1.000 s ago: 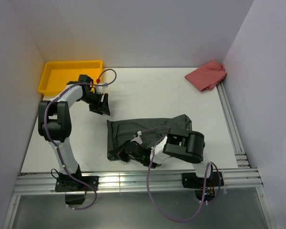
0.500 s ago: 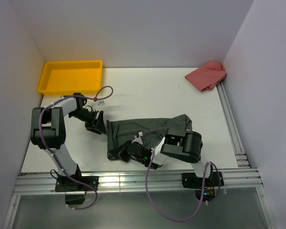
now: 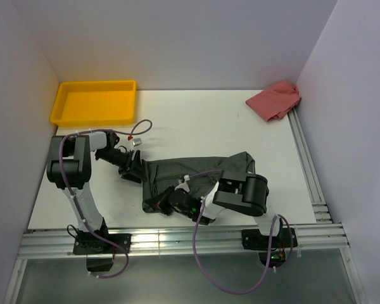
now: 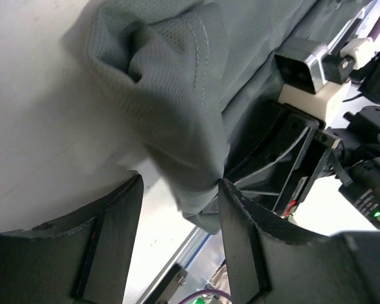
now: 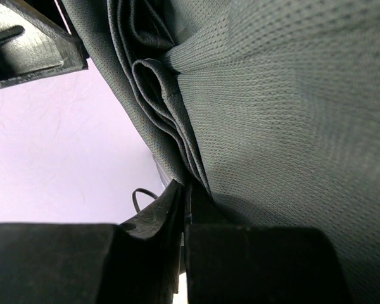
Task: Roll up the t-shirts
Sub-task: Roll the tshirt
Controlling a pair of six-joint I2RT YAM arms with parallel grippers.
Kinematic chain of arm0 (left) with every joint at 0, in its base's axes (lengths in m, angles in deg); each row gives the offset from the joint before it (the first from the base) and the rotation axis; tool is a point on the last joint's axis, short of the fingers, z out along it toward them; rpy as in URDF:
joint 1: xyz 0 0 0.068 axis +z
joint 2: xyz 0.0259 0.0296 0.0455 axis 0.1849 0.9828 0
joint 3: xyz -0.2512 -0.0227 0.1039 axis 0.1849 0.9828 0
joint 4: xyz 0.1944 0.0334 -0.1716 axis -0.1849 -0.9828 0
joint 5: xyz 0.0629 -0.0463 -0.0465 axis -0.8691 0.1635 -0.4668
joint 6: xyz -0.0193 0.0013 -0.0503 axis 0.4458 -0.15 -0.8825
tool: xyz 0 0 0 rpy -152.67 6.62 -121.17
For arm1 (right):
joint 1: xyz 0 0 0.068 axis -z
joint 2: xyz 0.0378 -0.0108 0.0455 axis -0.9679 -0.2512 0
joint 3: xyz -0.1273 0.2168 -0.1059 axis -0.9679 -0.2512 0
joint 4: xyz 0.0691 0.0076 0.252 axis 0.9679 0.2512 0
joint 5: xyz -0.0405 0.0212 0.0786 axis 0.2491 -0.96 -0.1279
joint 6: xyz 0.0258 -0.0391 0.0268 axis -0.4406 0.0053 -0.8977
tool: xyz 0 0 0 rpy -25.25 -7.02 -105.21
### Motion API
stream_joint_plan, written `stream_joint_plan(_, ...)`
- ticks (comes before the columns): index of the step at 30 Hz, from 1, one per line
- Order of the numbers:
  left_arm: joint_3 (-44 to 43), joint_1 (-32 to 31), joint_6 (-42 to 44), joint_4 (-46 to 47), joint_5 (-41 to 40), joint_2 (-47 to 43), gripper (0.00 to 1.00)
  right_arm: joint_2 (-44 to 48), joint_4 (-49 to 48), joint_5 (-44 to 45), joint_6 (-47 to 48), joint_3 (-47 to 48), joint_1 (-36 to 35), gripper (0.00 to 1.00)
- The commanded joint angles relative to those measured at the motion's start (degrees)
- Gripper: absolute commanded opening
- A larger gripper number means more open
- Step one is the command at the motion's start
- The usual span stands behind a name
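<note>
Right tool (image 5: 185, 190) tight on t-shirt (image 3: 168, 171) fold (tip hidden overhead); left tool (image 4: 180, 187) agape at corner

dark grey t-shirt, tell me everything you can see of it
The dark grey t-shirt is soft, fine-knit fabric with stitched hems, folded into a long band lying across the white table and bunched at its left end. The right end effector is shut on layered folds at the near left corner. The left end effector stands open around the far left corner, with cloth between its jaws. No label can be made out.
</note>
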Motion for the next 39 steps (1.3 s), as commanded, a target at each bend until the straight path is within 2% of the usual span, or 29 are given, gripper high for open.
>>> stream_joint_plan(1, -0.2, -1.0, -1.8, 3.8, 0.2, 1.2, 0.56, -0.5, 1.9, 0.5, -0.3, 0.2, 0.3, 0.0)
stream_joint_plan(6, -1.5, -2.6, -3.5, 4.7, -0.4, 2.3, 0.51, 0.4, 3.7, 0.6, 2.0, 1.3, 0.2, 0.0)
stream_joint_plan(14, -4.9, -4.5, -5.4, 3.9, -3.2, 1.5, 0.28, 4.2, 16.5, 1.2, 9.7, 6.8, 0.2, 0.0)
stream_joint_plan(15, -5.6, -4.9, -5.4, 3.4, -4.4, 1.2, 0.25, 5.1, 18.3, 1.3, 11.2, 7.6, 0.1, 0.02)
stream_joint_plan(16, -5.9, -5.2, -5.3, 3.0, -5.3, 0.8, 0.17, 5.7, 21.9, 1.8, 11.8, 8.8, 0.0, 0.06)
stream_joint_plan(20, -7.7, -6.3, -5.3, 1.8, -9.6, -0.3, 0.05, 8.1, 31.1, 3.3, 14.4, 12.1, -0.5, 0.28)
stream_joint_plan(21, -7.9, -6.5, -5.3, 1.7, -11.4, -0.6, 0.04, 8.4, 35.4, 4.0, 15.2, 13.6, -0.6, 0.34)
stream_joint_plan(25, -8.0, -7.5, -6.0, 2.0, -15.6, -2.6, 0.02, 10.3, 47.2, 7.3, 16.7, 17.9, -1.6, 0.45)
stream_joint_plan(30, -8.9, -9.2, -6.9, 1.0, -18.7, -4.4, 0.01, 12.5, 63.0, 11.7, 17.9, 24.6, -2.5, 0.46)
stream_joint_plan(33, -9.6, -10.4, -8.0, 0.4, -20.6, -5.0, 0.0, 11.9, 68.5, 14.3, 19.5, 30.1, -2.7, 0.46)
stream_joint_plan(39, -11.7, -12.4, -9.1, -1.9, -22.6, -4.7, 0.0, 4.0, 81.4, 18.4, 22.8, 45.5, -2.5, 0.45)
